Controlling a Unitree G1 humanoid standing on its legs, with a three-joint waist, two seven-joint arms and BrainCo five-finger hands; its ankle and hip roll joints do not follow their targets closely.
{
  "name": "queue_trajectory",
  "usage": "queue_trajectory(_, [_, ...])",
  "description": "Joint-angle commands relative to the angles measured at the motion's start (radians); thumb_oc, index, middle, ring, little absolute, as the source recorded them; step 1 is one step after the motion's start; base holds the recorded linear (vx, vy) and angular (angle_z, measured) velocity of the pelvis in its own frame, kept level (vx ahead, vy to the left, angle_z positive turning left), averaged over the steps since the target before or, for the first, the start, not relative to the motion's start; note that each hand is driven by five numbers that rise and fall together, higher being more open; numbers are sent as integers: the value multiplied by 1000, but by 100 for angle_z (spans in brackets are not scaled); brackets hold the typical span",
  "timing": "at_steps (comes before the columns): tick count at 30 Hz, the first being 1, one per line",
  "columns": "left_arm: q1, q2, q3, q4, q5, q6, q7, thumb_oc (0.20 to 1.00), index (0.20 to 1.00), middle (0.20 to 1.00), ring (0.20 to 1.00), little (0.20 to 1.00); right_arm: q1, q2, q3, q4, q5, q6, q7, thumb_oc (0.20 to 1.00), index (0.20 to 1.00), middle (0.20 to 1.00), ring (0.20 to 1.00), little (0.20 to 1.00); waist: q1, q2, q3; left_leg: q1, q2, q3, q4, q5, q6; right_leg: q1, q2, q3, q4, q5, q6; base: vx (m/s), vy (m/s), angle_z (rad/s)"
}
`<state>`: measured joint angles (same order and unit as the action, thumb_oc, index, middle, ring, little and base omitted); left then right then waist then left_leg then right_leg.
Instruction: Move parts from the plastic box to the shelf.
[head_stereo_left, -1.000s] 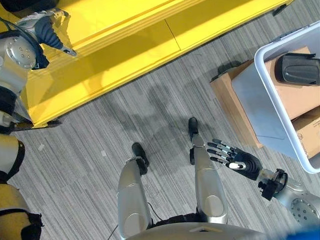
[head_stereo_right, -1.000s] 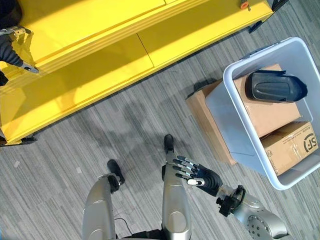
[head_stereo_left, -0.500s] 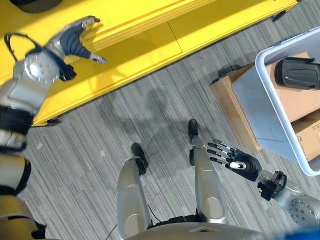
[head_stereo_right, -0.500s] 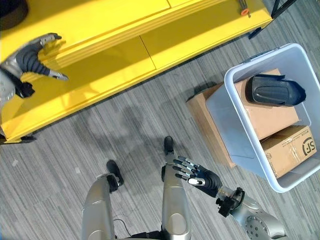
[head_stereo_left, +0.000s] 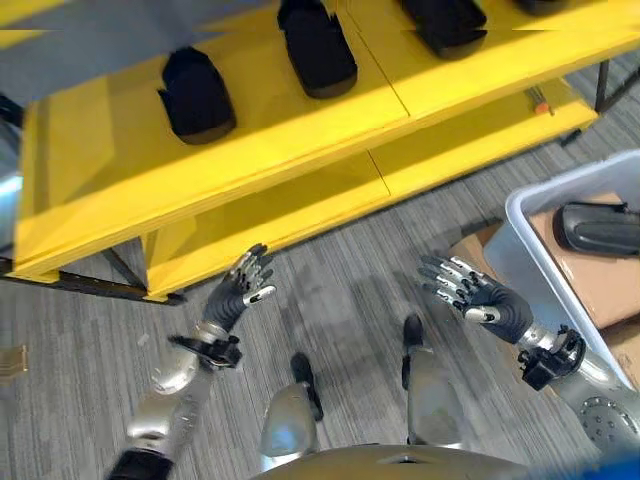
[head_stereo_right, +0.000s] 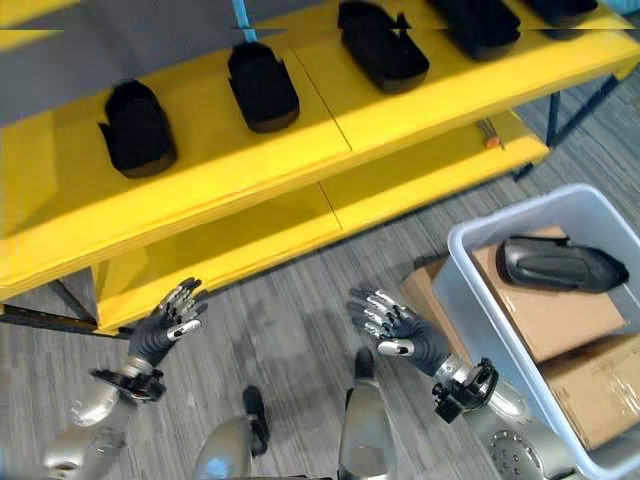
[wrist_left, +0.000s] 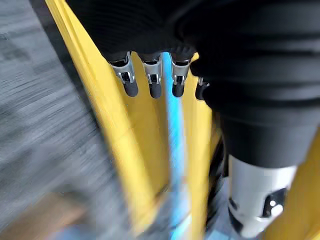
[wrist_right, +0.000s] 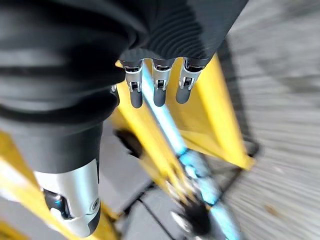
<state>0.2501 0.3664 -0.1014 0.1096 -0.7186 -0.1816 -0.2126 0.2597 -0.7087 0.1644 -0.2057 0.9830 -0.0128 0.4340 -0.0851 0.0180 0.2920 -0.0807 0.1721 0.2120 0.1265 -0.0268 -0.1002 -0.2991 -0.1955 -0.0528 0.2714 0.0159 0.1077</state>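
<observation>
While both eye views take in the yellow shelf (head_stereo_right: 330, 150) across the top of the frame, the right eye view alone shows the plastic box (head_stereo_right: 470, 290) at right nearly whole. Black moulded parts (head_stereo_right: 262, 87) sit in a row on the shelf's upper board. One more dark part (head_stereo_right: 555, 266) lies on cardboard boxes (head_stereo_right: 560, 320) inside the plastic box. Low in the frame, the left hand (head_stereo_left: 240, 290) and right hand (head_stereo_left: 480, 298) are raised over the grey floor (head_stereo_left: 340, 290), fingers spread, each empty.
</observation>
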Motion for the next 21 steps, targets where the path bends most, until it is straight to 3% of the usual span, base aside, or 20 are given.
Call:
queue_trajectory(1, [-38,161,63,-67,21,-62,-7,1000,1000,1000,1000,1000,34,26,-29,-37,-24,-70,-9,1000,1000,1000,1000,1000,-4,-71,26,-121,-52,5,48,21,66,85,46,-63,-112,-28,-28,-14,-138,18])
queue_trajectory(5, [112,41,90,-76,-42,-26,-23,1000,1000,1000,1000,1000,76,119,-66,54,-64,-77,-59,1000,1000,1000,1000,1000,15,-39,-89,22,-33,-37,-70,75,53,228,81,-113,-148,-75,-31,44,-208,36])
queue_trajectory(9, [152,-2,84,-90,-59,-17,-45,1000,1000,1000,1000,1000,90,139,-49,81,-75,-68,-51,1000,1000,1000,1000,1000,16,-41,-149,60,-25,-53,-71,70,58,269,117,-69,-180,-82,-41,35,-156,8])
queue_trajectory(11, [142,-22,71,-88,-60,-20,-37,1000,1000,1000,1000,1000,72,158,-30,112,-83,-75,-69,1000,1000,1000,1000,1000,27,-41,-179,66,-40,-99,-51,57,67,277,129,-41,-183,-83,-44,40,-112,-14])
queue_trajectory(14, [111,-28,40,-87,-69,-22,-34,1000,1000,1000,1000,1000,62,179,-32,139,-85,-85,-88,1000,1000,1000,1000,1000,27,-40,-197,81,-99,-217,-49,34,75,279,132,-13,-165,-81,-42,25,15,-64])
queue_trajectory(16, [92,-12,20,-64,-50,-23,-38,1000,1000,1000,1000,1000,90,199,-46,147,-76,-79,-93,1000,1000,1000,1000,1000,-15,-32,-224,109,-99,-161,-60,18,86,285,117,4,-162,-72,-23,15,116,-20])
queue_trajectory(21, [76,33,23,-83,33,-52,-26,1000,1000,1000,1000,1000,128,204,-72,144,-89,-80,-97,1000,1000,1000,1000,1000,-50,-20,-225,152,-127,-94,-90,0,109,258,89,66,-145,-44,14,-26,161,-57])
